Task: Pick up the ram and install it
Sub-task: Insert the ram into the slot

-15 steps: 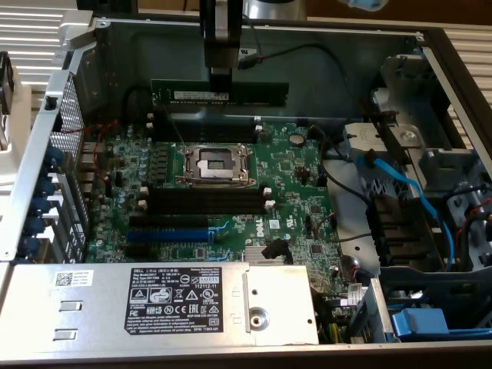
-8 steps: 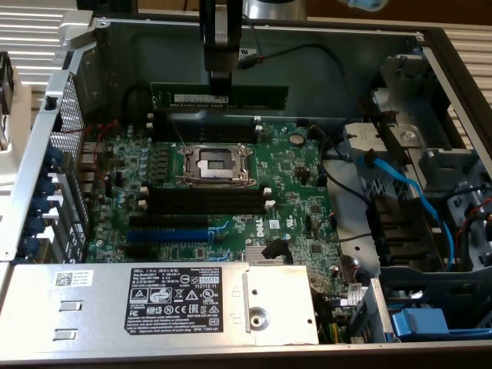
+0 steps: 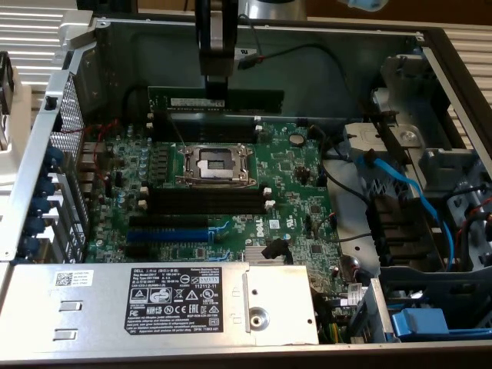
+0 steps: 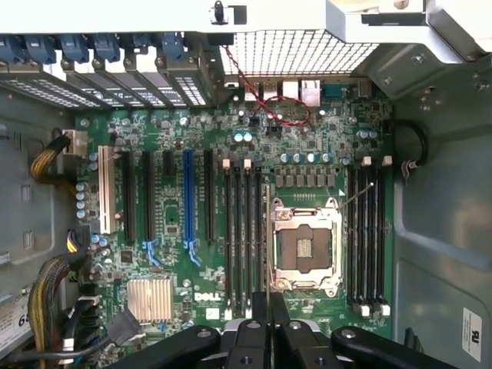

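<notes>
Found the ram in the air above the motherboard, long edge level, seated in no slot. Saw it pinched at about mid-length by the gripper, fingers pressed together on its two faces. Judged it light and stiff, yet thin and fragile: safest taken by the flat faces near the middle, clear of the contact edge, and likely to flex or crack under any sideways load. Seen edge-on from the wrist as a thin line beside the CPU socket, close to one bank of black memory slots. Could not place it over a particular slot. Noted a second bank on the socket's far side, both apparently empty. Farther out, noted the blue expansion slot, the labelled power supply along the near edge, blue cables at the exterior view's right, and a black cable on the back wall. Saw nothing lying across the slots. Judged the socket's metal frame the nearest snag.
</notes>
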Tool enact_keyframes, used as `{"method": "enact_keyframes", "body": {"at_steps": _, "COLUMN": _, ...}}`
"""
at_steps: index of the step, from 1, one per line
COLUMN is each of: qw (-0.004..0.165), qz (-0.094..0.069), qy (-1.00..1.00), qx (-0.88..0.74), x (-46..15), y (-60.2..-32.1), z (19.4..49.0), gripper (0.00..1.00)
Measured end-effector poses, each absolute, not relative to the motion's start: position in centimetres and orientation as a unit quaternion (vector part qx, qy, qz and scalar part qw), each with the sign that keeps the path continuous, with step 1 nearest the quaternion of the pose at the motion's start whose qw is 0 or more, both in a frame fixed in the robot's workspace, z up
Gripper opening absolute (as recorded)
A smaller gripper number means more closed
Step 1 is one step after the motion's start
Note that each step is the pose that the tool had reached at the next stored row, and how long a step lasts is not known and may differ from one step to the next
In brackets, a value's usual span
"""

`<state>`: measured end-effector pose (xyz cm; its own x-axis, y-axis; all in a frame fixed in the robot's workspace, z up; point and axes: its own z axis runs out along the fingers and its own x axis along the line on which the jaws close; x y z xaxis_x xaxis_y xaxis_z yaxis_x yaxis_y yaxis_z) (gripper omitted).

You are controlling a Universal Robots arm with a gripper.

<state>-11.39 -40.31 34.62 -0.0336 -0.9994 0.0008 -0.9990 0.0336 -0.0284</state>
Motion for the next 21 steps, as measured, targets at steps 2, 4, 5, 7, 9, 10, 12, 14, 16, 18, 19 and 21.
{"method": "enact_keyframes", "body": {"at_steps": 2, "qw": 0.01, "qz": -0.01, "qy": 0.719, "qx": -0.695, "x": -11.4, "y": -40.3, "z": 34.4, "gripper": 0.12}}
{"method": "enact_keyframes", "body": {"at_steps": 4, "qw": 0.01, "qz": -0.01, "qy": 0.719, "qx": -0.695, "x": -11.4, "y": -40.3, "z": 34.1, "gripper": 0.12}}
{"method": "enact_keyframes", "body": {"at_steps": 5, "qw": 0.009, "qz": -0.01, "qy": 0.719, "qx": -0.695, "x": -11.4, "y": -40.3, "z": 34.0, "gripper": 0.12}}
{"method": "enact_keyframes", "body": {"at_steps": 7, "qw": 0.01, "qz": -0.01, "qy": 0.718, "qx": -0.696, "x": -11.4, "y": -40.4, "z": 33.7, "gripper": 0.12}}
{"method": "enact_keyframes", "body": {"at_steps": 9, "qw": 0.01, "qz": -0.01, "qy": 0.718, "qx": -0.696, "x": -11.4, "y": -40.6, "z": 33.6, "gripper": 0.12}}
{"method": "enact_keyframes", "body": {"at_steps": 10, "qw": 0.01, "qz": -0.01, "qy": 0.718, "qx": -0.696, "x": -11.4, "y": -40.6, "z": 33.6, "gripper": 0.12}}
{"method": "enact_keyframes", "body": {"at_steps": 12, "qw": 0.01, "qz": -0.01, "qy": 0.718, "qx": -0.696, "x": -11.4, "y": -40.7, "z": 33.4, "gripper": 0.12}}
{"method": "enact_keyframes", "body": {"at_steps": 14, "qw": 0.01, "qz": -0.009, "qy": 0.717, "qx": -0.697, "x": -11.4, "y": -41.0, "z": 33.3, "gripper": 0.12}}
{"method": "enact_keyframes", "body": {"at_steps": 16, "qw": 0.012, "qz": -0.007, "qy": 0.717, "qx": -0.697, "x": -11.4, "y": -41.3, "z": 33.1, "gripper": 0.12}}
{"method": "enact_keyframes", "body": {"at_steps": 18, "qw": 0.013, "qz": -0.006, "qy": 0.716, "qx": -0.698, "x": -11.4, "y": -41.7, "z": 33.1, "gripper": 0.12}}
{"method": "enact_keyframes", "body": {"at_steps": 19, "qw": 0.014, "qz": -0.005, "qy": 0.716, "qx": -0.698, "x": -11.4, "y": -41.8, "z": 33.0, "gripper": 0.12}}
{"method": "enact_keyframes", "body": {"at_steps": 21, "qw": 0.015, "qz": -0.005, "qy": 0.716, "qx": -0.698, "x": -11.4, "y": -42.1, "z": 33.0, "gripper": 0.12}}
